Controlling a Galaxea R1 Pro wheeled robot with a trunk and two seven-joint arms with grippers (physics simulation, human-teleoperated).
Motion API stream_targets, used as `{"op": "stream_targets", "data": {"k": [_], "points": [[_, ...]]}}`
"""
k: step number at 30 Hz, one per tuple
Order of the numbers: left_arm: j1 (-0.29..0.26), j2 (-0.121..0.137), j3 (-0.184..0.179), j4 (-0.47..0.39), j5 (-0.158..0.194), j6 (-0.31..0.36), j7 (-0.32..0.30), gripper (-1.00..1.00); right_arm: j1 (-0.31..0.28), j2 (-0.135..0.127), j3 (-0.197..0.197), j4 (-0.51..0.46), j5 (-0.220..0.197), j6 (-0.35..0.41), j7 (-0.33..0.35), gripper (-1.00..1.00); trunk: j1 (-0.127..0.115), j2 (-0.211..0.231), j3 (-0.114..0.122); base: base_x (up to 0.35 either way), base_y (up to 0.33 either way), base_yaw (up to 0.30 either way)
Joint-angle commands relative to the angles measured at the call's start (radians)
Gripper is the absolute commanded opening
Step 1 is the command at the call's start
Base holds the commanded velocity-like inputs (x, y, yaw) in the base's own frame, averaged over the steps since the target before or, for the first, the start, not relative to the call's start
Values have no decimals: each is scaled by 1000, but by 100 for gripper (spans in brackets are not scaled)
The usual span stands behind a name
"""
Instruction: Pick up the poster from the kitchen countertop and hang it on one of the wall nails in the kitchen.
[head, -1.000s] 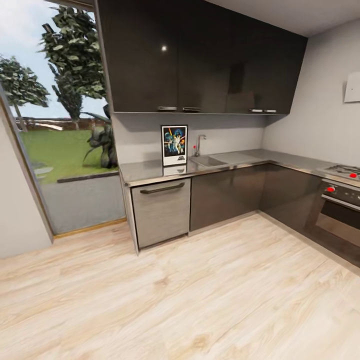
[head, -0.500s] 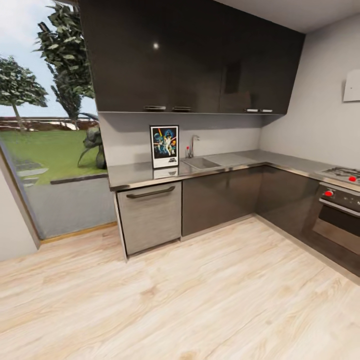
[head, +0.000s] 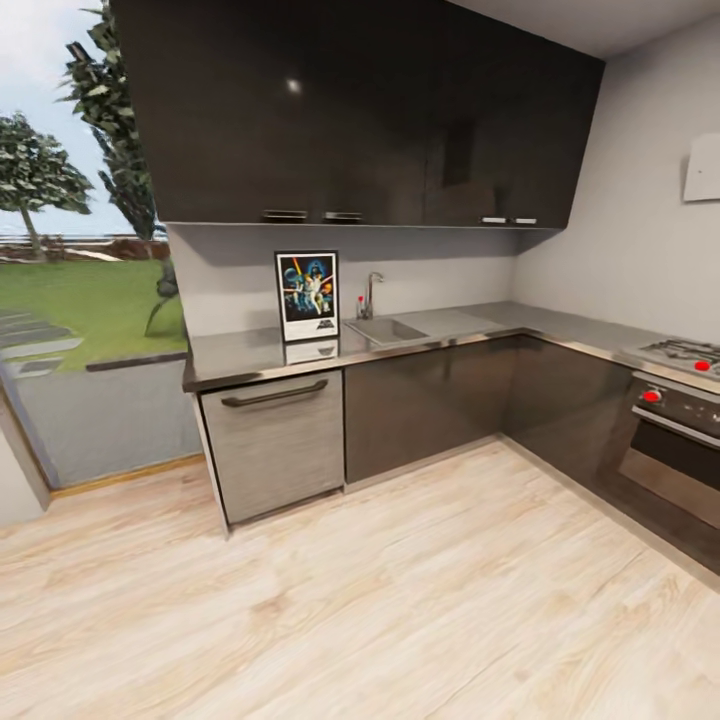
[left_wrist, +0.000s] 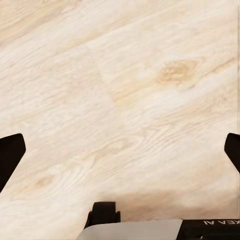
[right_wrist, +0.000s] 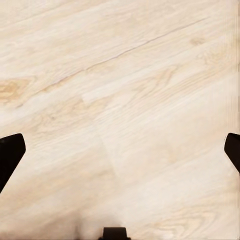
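The Star Wars poster (head: 308, 295) stands upright against the grey wall on the glossy kitchen countertop (head: 240, 355), just left of the inset sink (head: 385, 329) and chrome tap (head: 370, 293). It is several steps away across the wooden floor. In the left wrist view my left gripper (left_wrist: 120, 155) is open, its black fingertips (left_wrist: 10, 157) wide apart over bare floorboards. In the right wrist view my right gripper (right_wrist: 120, 155) is open too, with its fingertips (right_wrist: 10, 155) far apart above the floor and nothing between them. No wall nail is distinguishable.
Dark wall cabinets (head: 350, 110) hang over the worktop. A dishwasher front (head: 270, 440) sits below the poster. An oven and hob (head: 670, 400) stand at the right. A large window (head: 70, 300) to a garden is at the left. Light wooden floor (head: 380, 600) lies between.
The whole head view has shifted: poster and counter sit further left and look slightly larger, so the camera has moved and turned. The poster itself has not moved.
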Motion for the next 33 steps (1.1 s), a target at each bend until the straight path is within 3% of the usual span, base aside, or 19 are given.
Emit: {"op": "stream_targets", "data": {"k": [1, 8, 25, 33], "points": [[0, 0, 1, -1, 0, -2, 0, 100, -1, 0, 1, 1, 1, -3, 0, 100, 0, 0, -1, 228, -271, 0], [0, 0, 1, -1, 0, -2, 0, 100, -1, 0, 1, 1, 2, -3, 0, 100, 0, 0, -1, 228, -271, 53], [0, 0, 1, -1, 0, -2, 0, 100, -1, 0, 1, 1, 2, -18, 0, 100, 0, 0, -1, 226, -273, 260], [0, -1, 0, 0, 0, -2, 0, 100, -1, 0, 1, 1, 2, -21, 0, 100, 0, 0, -1, 209, -287, 77]]}}
